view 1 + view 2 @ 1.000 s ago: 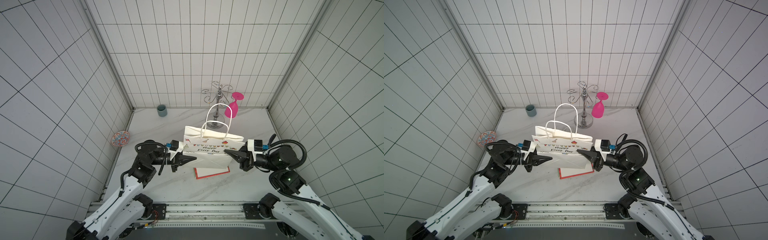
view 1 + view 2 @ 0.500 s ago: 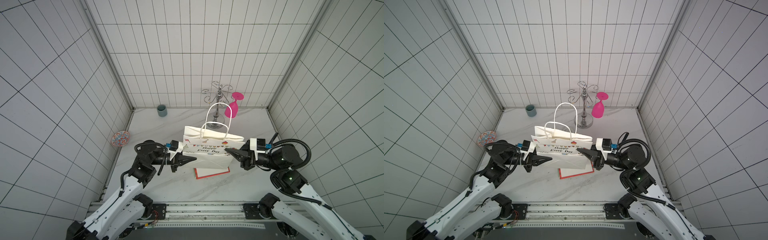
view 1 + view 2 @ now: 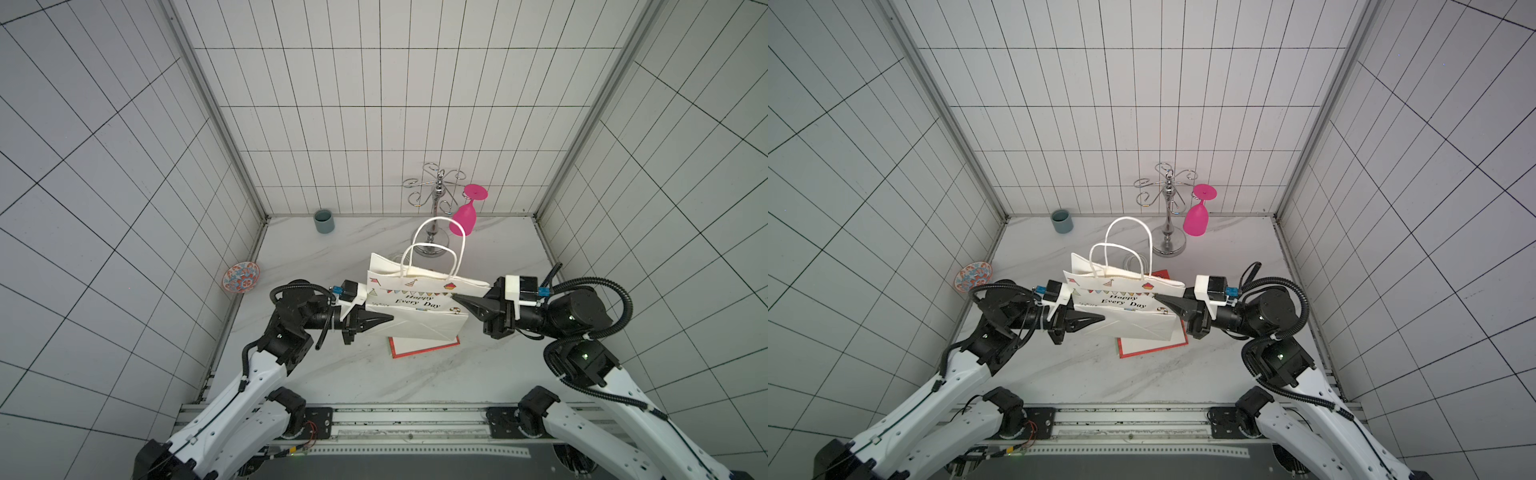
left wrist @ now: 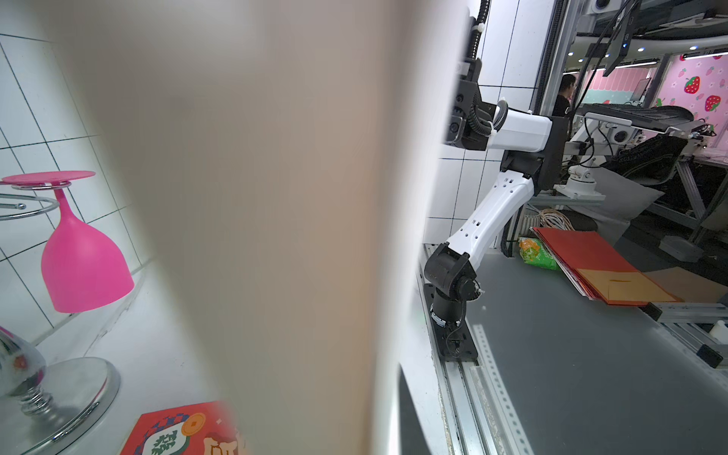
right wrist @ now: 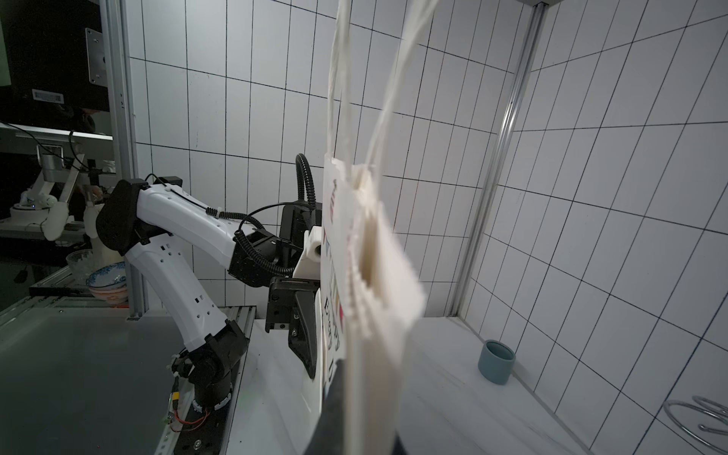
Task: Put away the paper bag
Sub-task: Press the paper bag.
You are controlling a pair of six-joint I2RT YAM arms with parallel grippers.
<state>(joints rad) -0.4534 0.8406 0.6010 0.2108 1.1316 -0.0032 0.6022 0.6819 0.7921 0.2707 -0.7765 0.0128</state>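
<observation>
In both top views, the paper bag point(image 3: 417, 327) point(image 3: 1129, 328) is upright near the middle of the worktop point(image 3: 332, 374), handles up, above a red card point(image 3: 424, 348). The left fingers point(image 3: 374, 321) and right fingers point(image 3: 471, 305) come at it from opposite ends. Each pair is pressed together and clamped on a side of the bag. We judge this two-ended hold keeps the thin paper squeezed flat and steady, since one arm alone would let it swing or gape. We cannot tell whether its base rests on the card or hangs just clear.

In the left wrist view, the bag's panel point(image 4: 256, 216) fills the centre, blurred by closeness, which fits a pinch right at its edge. A pink wine glass point(image 4: 78, 268) hangs on a chrome rack beyond it.

In the right wrist view, we see the bag point(image 5: 374, 275) edge-on with its mouth nearly shut and the left fingers point(image 5: 305, 335) against the printed face. A grey cup point(image 5: 496, 361) sits well apart near the wall, so a move that way should meet nothing.
</observation>
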